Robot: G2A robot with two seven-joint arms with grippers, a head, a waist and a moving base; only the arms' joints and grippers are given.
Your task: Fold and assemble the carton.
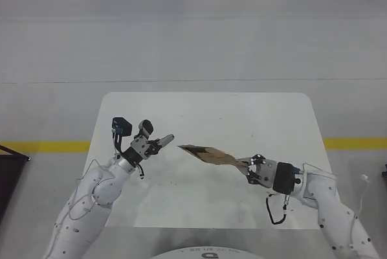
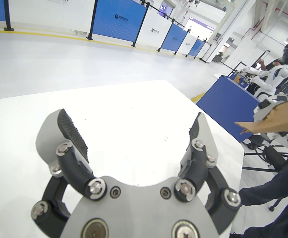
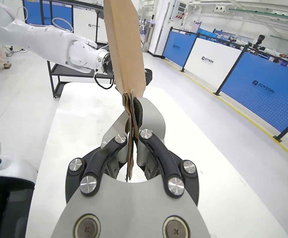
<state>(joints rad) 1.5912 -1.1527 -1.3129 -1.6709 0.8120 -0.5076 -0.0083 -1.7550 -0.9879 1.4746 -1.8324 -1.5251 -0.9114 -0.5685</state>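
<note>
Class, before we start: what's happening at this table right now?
A two-armed robot's right hand is shut on one end of a flattened cardboard carton, holding it up over the white table. The left hand is open and empty, near the carton's free end. The carton looks flat, not yet assembled.
</note>
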